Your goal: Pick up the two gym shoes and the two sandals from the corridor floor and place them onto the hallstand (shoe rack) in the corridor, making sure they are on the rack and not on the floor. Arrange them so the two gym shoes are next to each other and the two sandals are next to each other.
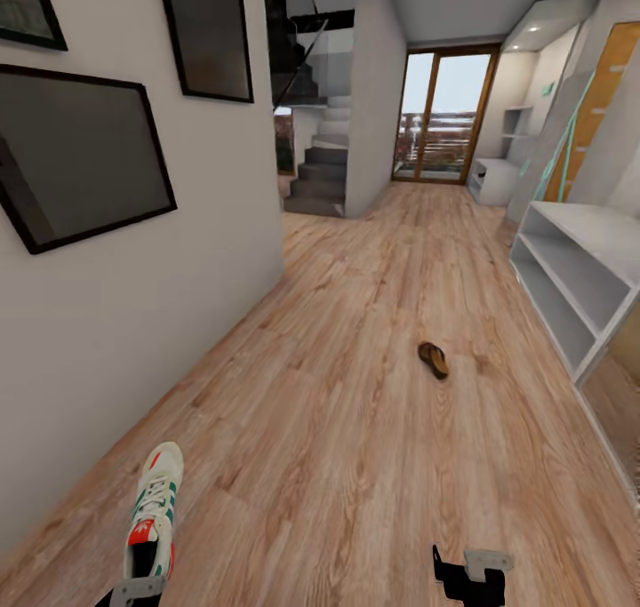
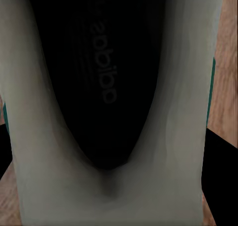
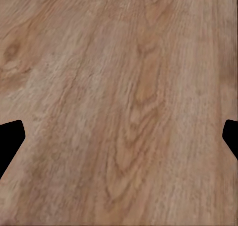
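Note:
One gym shoe [image 1: 156, 505], white with green stripes and a red-orange tongue patch, is at the lower left of the head view, toe pointing away, with my left gripper [image 1: 135, 592] shut on its heel end. The left wrist view looks into the gym shoe's [image 2: 114, 186] white collar and dark insole, with dark fingers [image 2: 223, 154] on either side. A brown sandal [image 1: 434, 359] lies alone on the corridor floor [image 1: 338, 429] mid-corridor. The white hallstand [image 1: 596, 229] with two long open shelves stands along the right wall. My right gripper [image 1: 471, 576] hangs open over bare floor [image 3: 119, 87], its fingertips [image 3: 10, 136] wide apart.
A white wall with dark framed pictures [image 1: 80, 163] runs close along my left. Grey stairs [image 1: 320, 176] and a glass door [image 1: 440, 118] close off the far end, with another low white unit [image 1: 493, 180] beside the door.

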Controlling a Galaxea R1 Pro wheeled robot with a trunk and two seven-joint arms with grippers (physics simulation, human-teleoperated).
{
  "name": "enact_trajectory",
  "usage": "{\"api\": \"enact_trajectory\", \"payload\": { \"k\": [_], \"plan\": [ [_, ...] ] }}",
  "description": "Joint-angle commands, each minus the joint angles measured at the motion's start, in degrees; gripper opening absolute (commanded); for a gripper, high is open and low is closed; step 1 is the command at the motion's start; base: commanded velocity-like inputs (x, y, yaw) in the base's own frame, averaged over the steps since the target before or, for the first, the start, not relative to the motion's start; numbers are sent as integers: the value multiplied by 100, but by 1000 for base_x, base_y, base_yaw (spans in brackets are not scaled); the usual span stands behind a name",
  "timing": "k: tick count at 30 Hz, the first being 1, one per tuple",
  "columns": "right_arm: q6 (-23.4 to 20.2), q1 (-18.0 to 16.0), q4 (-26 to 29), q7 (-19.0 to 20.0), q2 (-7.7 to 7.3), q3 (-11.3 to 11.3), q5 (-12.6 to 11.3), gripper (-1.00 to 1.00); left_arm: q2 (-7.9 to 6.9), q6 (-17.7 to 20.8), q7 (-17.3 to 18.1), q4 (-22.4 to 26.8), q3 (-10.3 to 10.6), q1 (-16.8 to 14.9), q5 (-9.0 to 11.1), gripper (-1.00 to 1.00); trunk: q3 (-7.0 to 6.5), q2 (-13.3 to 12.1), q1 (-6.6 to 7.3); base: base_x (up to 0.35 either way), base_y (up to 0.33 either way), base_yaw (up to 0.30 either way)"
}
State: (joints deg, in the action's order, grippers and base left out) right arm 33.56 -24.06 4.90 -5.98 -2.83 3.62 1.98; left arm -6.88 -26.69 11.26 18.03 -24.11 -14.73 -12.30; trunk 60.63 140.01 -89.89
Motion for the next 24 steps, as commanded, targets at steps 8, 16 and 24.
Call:
{"api": "enact_trajectory", "payload": {
  "k": [8, 16, 24],
  "plan": [
    [19, -4, -6, 0, 2, 35, 22, 100, 2, -20, 34, -1, -51, -4, -45, -100, 5, 2, -2, 339, 0, -276],
    [19, -8, 0, -7, -1, 41, 14, 100, 2, -20, 34, -1, -50, -4, -45, -100, 5, 2, -2, 339, 0, -157],
    [19, -4, -5, 0, -28, 42, 21, 100, 2, -20, 34, -1, -50, -4, -45, -100, 5, 2, -2, 339, 0, -18]
  ]
}}
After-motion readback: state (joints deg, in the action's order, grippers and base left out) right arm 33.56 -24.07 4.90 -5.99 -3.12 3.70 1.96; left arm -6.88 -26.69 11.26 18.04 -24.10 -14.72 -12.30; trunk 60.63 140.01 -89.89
